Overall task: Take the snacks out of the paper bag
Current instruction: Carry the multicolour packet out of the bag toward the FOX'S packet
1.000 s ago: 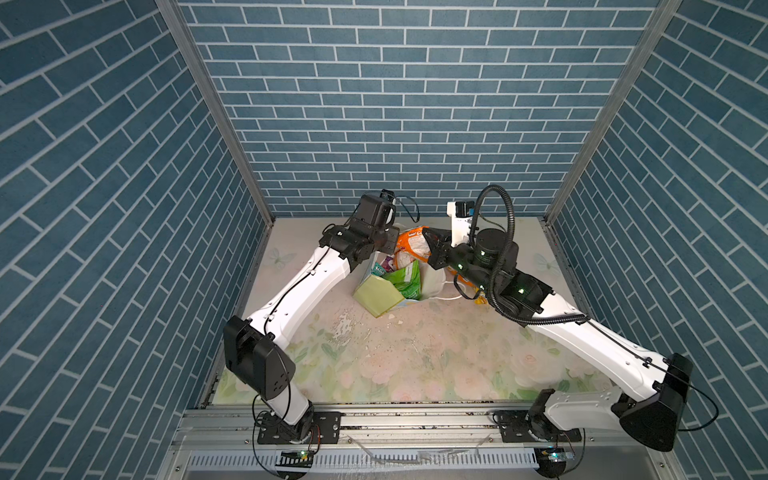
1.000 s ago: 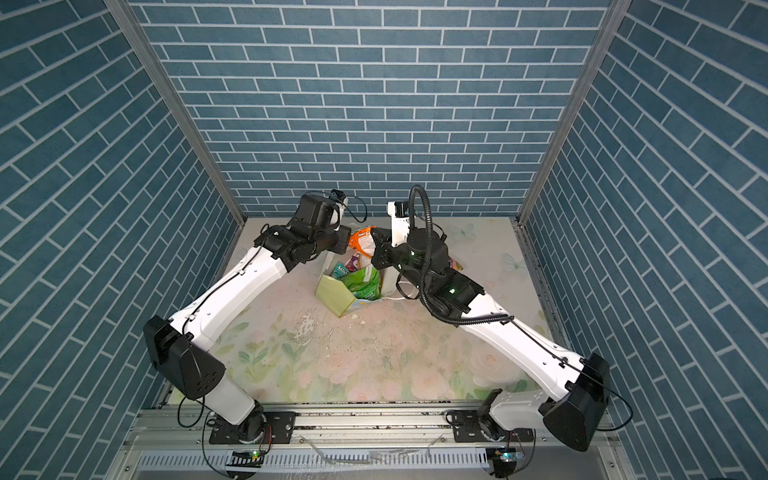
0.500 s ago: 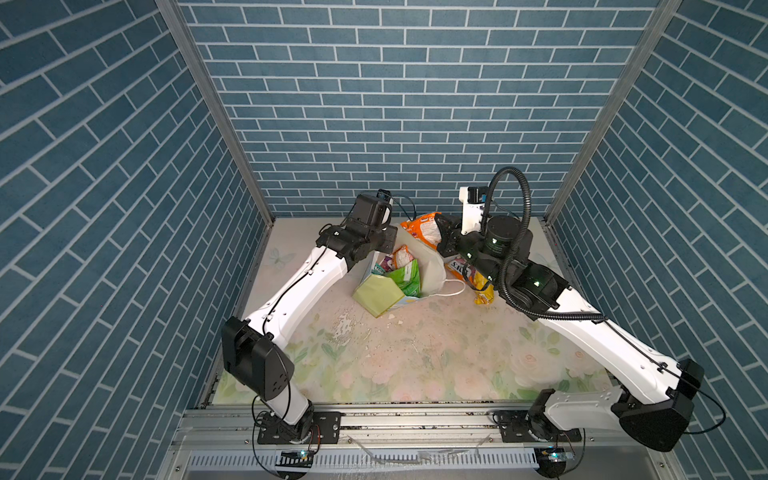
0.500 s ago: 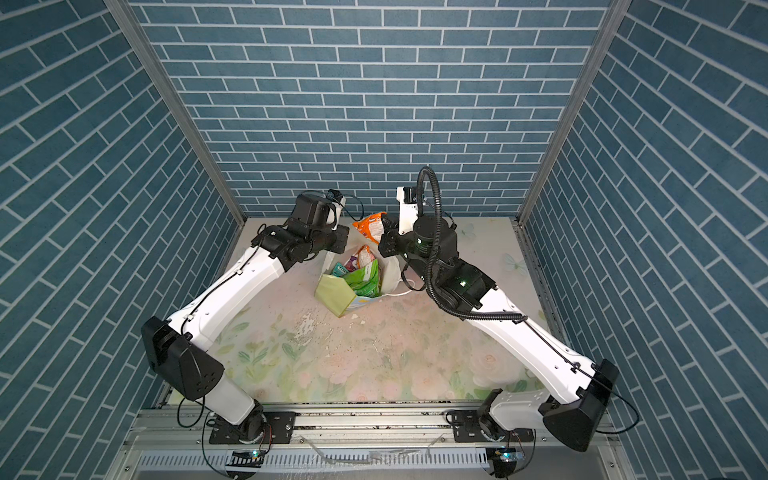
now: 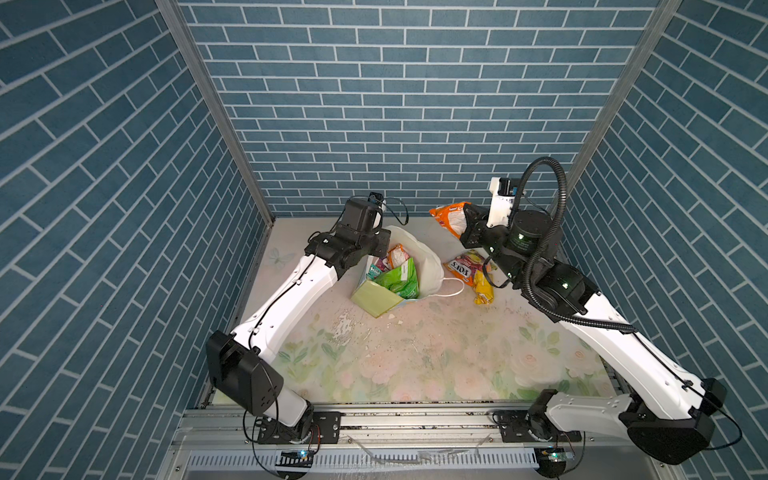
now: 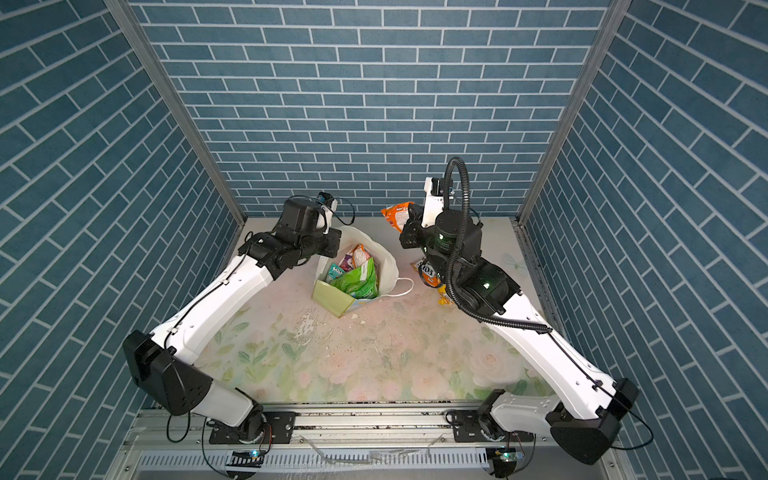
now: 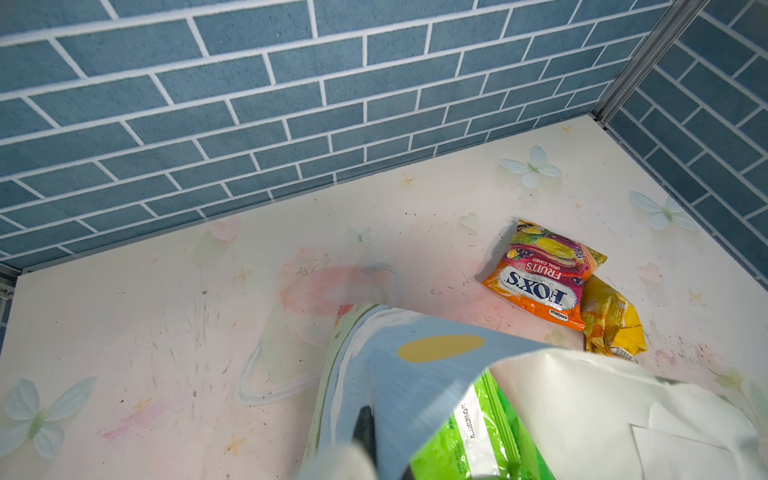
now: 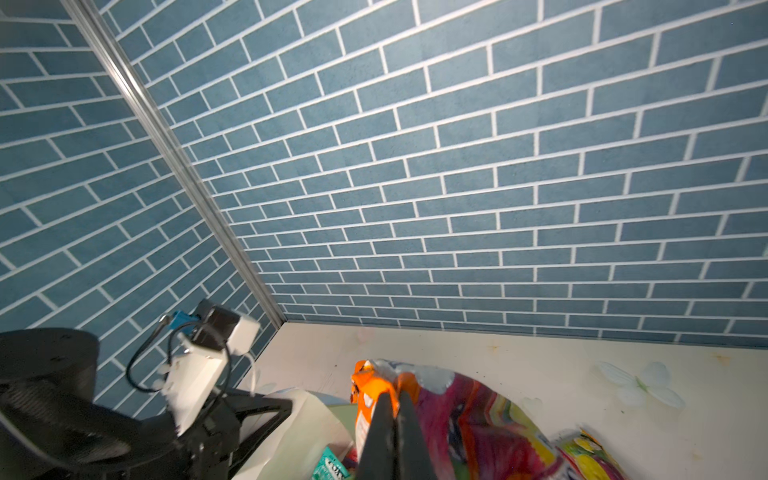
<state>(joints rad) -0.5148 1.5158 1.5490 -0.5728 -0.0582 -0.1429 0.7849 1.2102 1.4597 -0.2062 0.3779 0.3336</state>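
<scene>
Top views. The paper bag (image 5: 428, 266) sits on the far middle of the tabletop (image 5: 415, 353), tilted, with its mouth open and its pale yellow-green narrow side toward the near edge. Its white cord handle (image 5: 452, 286) lies on the tabletop beside it. Inside the bag are a green packet (image 5: 399, 280), a teal packet (image 5: 374, 272) and an orange-pink packet (image 5: 397, 255). The left gripper (image 5: 380, 245) is at the bag's far-left rim. The right gripper (image 5: 467, 220) is raised to the right of the bag and clamps an orange packet (image 5: 449, 214) clear of the tabletop. A FOX'S packet (image 5: 463, 268) and a yellow packet (image 5: 484, 289) lie touching each other on the tabletop, just right of the bag. Both top views show the same layout: paper bag (image 6: 386, 262), orange packet (image 6: 395, 212).

Left wrist view. One dark finger (image 7: 365, 424) presses against the bag's painted blue face at the rim; the gripper is closed on the bag wall. The green packet (image 7: 469, 436) shows inside. The FOX'S packet (image 7: 540, 278) overlaps the yellow packet (image 7: 611, 324).

Right wrist view. The two black fingers (image 8: 382, 436) meet, pinching the orange packet (image 8: 457, 415). The teal packet (image 8: 328, 465) shows below.
</scene>
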